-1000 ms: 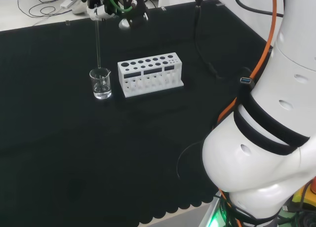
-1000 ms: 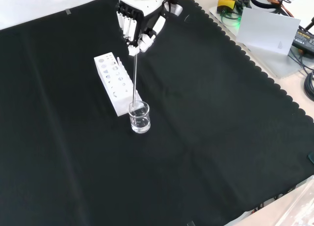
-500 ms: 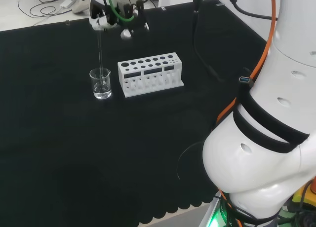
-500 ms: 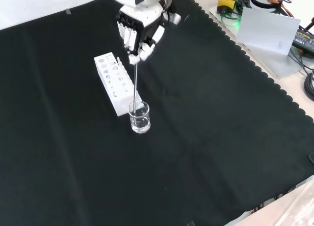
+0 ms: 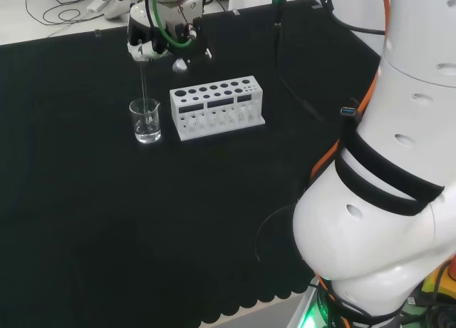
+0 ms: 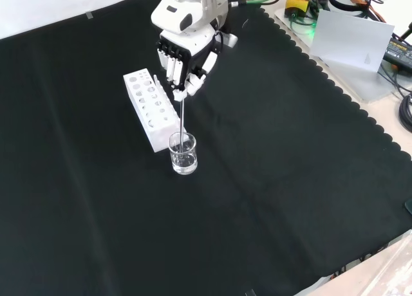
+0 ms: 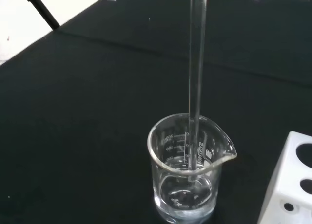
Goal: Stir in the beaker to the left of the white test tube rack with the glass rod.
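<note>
In the head view we see the beaker on the left, standing on the counter with its black cloth, just beside the left end of the white test tube rack. The hand hangs right above the beaker. Its fingers are curled round the top of the glass rod, so it is holding the rod. The rod points almost straight down, and its low end is inside the beaker.

In the front view we see the hand from its back, with the fingers pointing down at the cloth. Here the rack runs away from us, and the beaker stands at its near end. The rod goes down from the fingers into the cup.

The wrist view lets us look into the beaker from close by. We see a little clear water at the bottom, marks on the glass, and a small spout on the rim. The rod dips into the water. A corner of the rack sits just beside the beaker.
</note>
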Robot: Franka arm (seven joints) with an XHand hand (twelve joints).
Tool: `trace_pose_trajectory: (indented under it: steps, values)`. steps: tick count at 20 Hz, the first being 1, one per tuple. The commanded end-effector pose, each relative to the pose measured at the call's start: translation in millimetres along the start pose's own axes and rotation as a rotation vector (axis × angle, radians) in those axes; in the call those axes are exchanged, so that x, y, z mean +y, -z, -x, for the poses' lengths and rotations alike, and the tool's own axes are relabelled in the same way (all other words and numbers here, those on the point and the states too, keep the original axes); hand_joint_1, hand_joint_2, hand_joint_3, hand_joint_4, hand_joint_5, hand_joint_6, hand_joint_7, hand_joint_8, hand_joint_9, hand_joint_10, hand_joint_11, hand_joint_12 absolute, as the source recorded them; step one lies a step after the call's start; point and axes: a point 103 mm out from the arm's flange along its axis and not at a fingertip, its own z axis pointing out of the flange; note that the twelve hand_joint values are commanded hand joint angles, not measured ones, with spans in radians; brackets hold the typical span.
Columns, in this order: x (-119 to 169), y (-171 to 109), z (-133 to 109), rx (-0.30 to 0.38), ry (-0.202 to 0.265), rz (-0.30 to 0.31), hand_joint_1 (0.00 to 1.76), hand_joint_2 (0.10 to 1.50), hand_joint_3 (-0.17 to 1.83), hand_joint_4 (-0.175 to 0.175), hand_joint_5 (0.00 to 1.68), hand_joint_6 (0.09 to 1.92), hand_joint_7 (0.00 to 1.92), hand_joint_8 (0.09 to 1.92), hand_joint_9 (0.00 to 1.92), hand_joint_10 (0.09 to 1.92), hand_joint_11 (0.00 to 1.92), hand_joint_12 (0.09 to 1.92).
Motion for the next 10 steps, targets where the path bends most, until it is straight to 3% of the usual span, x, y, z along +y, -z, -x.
trace_pose_trajectory:
  steps: [1,10]
  values:
    - [-2.1,1.0,3.6,-0.016,-0.011,-0.019,1.31,1.1,-0.17,-0.175,1.28,0.23,1.24,0.89,1.6,0.84,1.6,0.74]
    - [-9.3,6.9,-17.3,-0.023,-0.002,-0.048,1.31,1.1,-0.17,-0.175,1.28,0.23,1.24,0.89,1.6,0.84,1.6,0.74]
